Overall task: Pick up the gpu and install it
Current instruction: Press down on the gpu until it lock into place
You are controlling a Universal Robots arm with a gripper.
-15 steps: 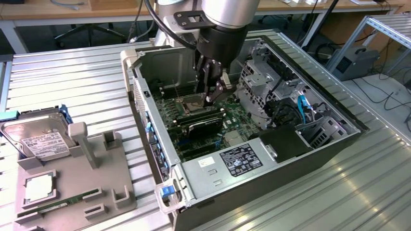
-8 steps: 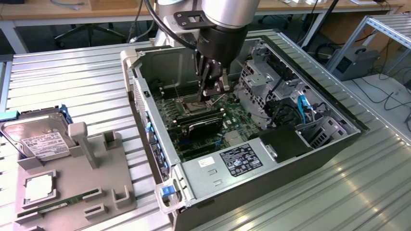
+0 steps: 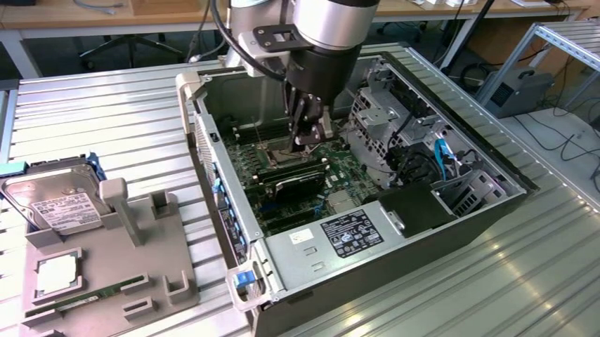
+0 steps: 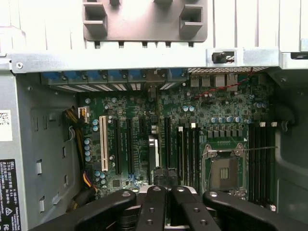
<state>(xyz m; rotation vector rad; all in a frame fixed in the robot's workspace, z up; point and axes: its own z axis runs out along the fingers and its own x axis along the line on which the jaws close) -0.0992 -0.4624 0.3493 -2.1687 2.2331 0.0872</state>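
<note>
The gpu [image 3: 292,185] is a dark card standing on edge in a slot of the motherboard [image 3: 347,175], inside the open computer case [image 3: 487,184]. My gripper [image 3: 308,144] reaches down into the case just above the card, its fingers pressed together with nothing visibly between them. In the wrist view the black fingers [image 4: 153,204] meet at the gripper [image 4: 166,186], and the gpu [image 4: 154,147] runs edge-on straight out from under them toward the case's slot wall [image 4: 144,60]. I cannot tell whether the fingertips touch the card.
The empty CPU socket [image 4: 224,171] lies beside the card. A silver power supply [image 3: 342,235] and a drive cage [image 3: 384,119] crowd the case. A grey parts tray [image 3: 173,253] at the exterior view's left holds a hard drive [image 3: 56,203], a CPU [image 3: 56,270] and a RAM stick [image 3: 80,298].
</note>
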